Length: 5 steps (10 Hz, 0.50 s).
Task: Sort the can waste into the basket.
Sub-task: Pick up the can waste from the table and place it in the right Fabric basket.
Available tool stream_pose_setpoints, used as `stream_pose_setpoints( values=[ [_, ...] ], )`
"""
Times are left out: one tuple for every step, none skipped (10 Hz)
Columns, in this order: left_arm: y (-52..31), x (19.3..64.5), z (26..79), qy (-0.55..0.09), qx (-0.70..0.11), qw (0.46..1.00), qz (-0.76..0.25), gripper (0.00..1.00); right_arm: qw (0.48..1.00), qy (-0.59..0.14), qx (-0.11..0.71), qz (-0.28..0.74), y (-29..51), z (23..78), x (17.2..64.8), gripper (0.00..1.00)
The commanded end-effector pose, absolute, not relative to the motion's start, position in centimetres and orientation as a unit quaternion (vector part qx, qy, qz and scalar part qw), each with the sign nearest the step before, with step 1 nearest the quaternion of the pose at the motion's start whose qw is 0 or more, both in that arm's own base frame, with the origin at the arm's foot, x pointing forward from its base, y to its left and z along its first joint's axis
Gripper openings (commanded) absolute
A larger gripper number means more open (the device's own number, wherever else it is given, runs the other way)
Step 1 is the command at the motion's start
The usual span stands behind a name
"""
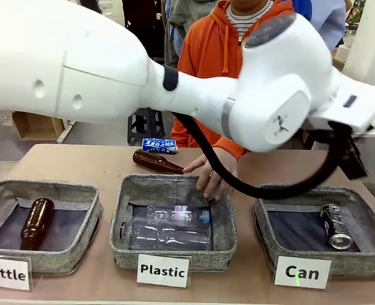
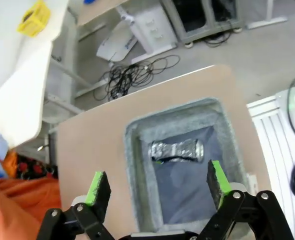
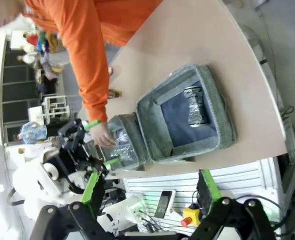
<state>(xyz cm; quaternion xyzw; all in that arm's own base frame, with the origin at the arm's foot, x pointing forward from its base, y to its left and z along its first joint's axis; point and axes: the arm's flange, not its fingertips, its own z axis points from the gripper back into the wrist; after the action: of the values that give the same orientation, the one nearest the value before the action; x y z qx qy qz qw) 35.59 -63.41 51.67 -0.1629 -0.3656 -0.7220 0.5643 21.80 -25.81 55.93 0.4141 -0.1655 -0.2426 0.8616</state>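
Dark can (image 2: 177, 150) lies in the basket (image 2: 136, 170) beneath spread left fingers (image 2: 96, 187); right fingers (image 3: 90, 189) also open.

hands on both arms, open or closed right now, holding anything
left hand: open, holding nothing, above the Can basket
right hand: open, holding nothing

A tangle of black cables (image 2: 137, 75) is seen on the grey floor (image 2: 247, 55). A black stool (image 1: 143, 122) is placed behind the beige desk (image 1: 79, 162).

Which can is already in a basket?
The dark can with the silver end, lying in the basket labelled Can; the blue can sits on the table.
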Motion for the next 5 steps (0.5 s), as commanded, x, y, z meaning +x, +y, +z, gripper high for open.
stream_pose_setpoints(
  values=[
    [-57.4, 36.6, 52.8, -0.367, -0.185, 0.609, -0.679, 1.00, 0.860, -0.149, 0.438, -0.217, -21.1, 53.1, 24.1, 1.00],
    [-55.4, 36.9, 52.8, -0.369, -0.200, 0.613, -0.670, 1.00, 0.855, -0.140, 0.450, -0.216, -20.1, 52.8, 24.2, 1.00],
    [-54.4, 36.8, 52.7, -0.367, -0.203, 0.611, -0.671, 1.00, 0.856, -0.150, 0.442, -0.223, -20.3, 53.0, 24.2, 1.00],
    [-54.1, 36.5, 52.7, -0.363, -0.224, 0.590, -0.686, 1.00, 0.854, -0.162, 0.436, -0.234, -21.3, 53.3, 24.3, 1.00],
    [-54.2, 36.2, 52.8, -0.361, -0.236, 0.577, -0.694, 1.00, 0.849, -0.168, 0.438, -0.242, -21.8, 53.7, 24.2, 1.00]
  ],
)
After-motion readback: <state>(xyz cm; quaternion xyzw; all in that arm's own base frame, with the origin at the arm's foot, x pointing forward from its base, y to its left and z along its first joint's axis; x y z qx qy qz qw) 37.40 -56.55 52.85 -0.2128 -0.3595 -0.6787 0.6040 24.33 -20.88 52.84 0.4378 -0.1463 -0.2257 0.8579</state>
